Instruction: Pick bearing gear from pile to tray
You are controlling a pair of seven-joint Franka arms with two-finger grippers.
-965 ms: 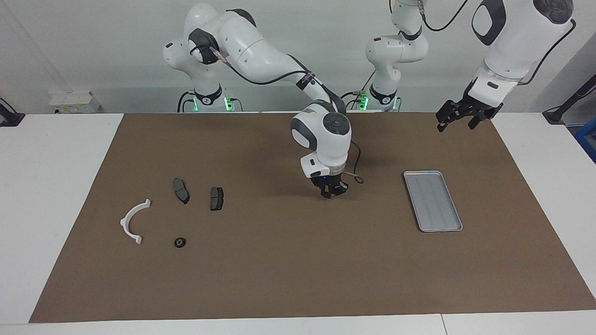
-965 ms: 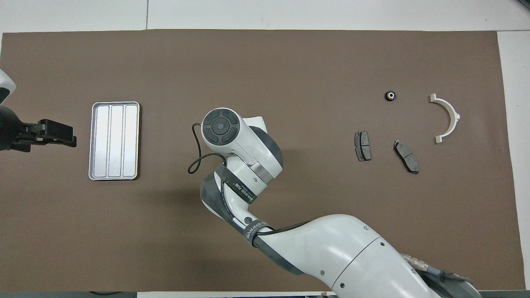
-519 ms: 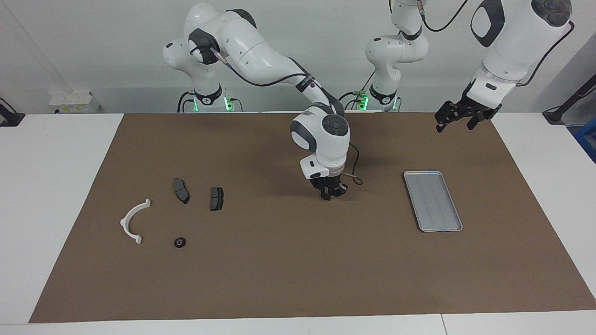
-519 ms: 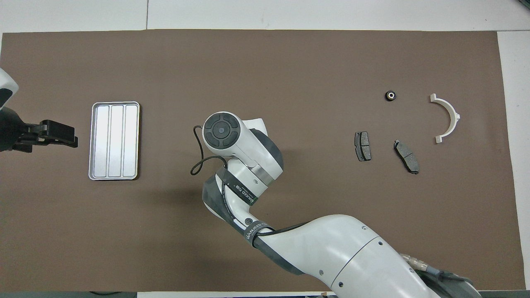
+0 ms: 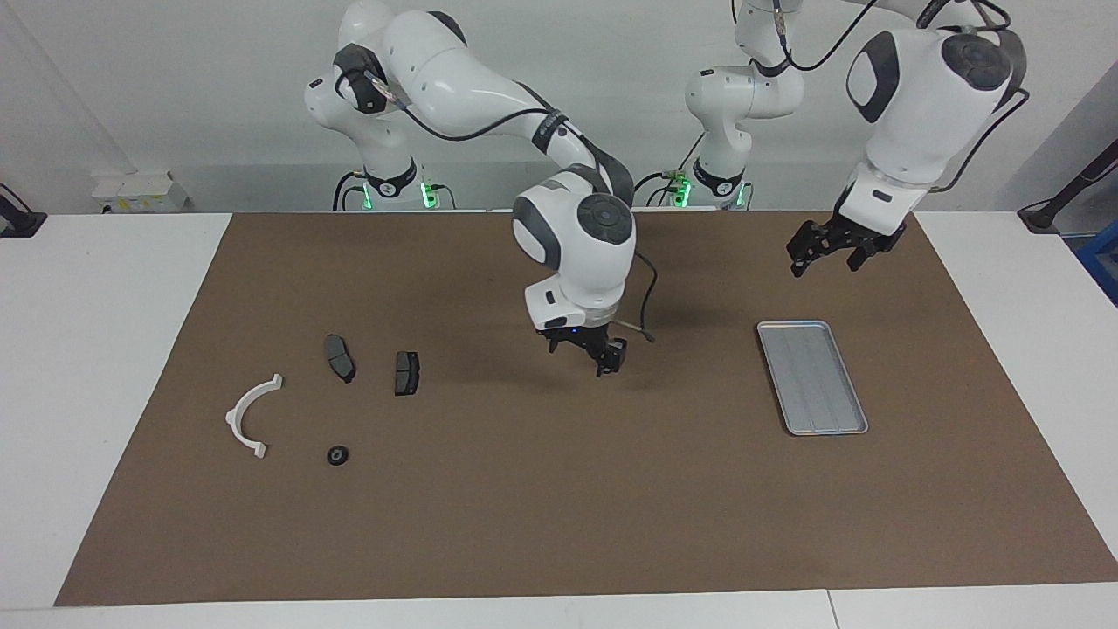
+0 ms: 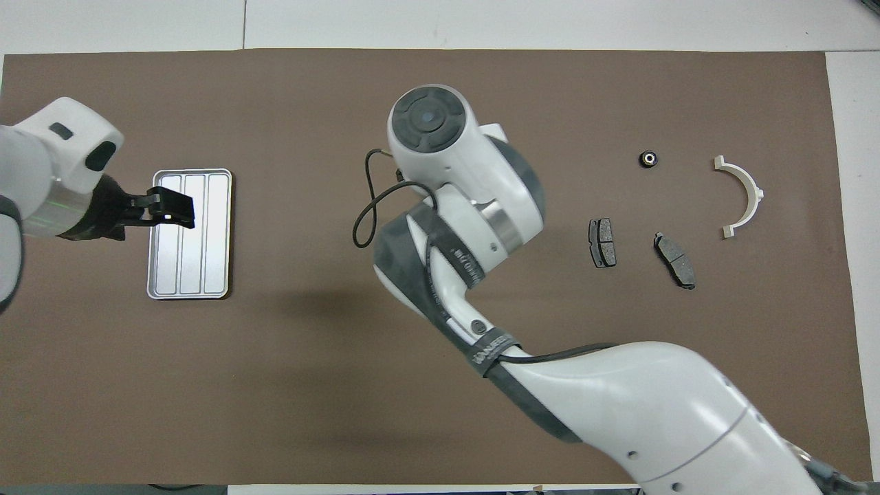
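Note:
The pile lies at the right arm's end of the brown mat: a white half-ring bracket, two dark brake pads, and one small black round bearing gear. The silver tray lies at the left arm's end, with nothing in it. My right gripper hangs over the mat's middle, between the pile and the tray; in the overhead view its own arm hides it. My left gripper is raised over the tray.
The brown mat covers most of the white table. A loose black cable loops off the right arm's wrist. Bare mat lies between the pile and the tray.
My right gripper has moved up and toward the pile. My left arm has swung in from beside the tray to over it. The parts and the tray have not moved.

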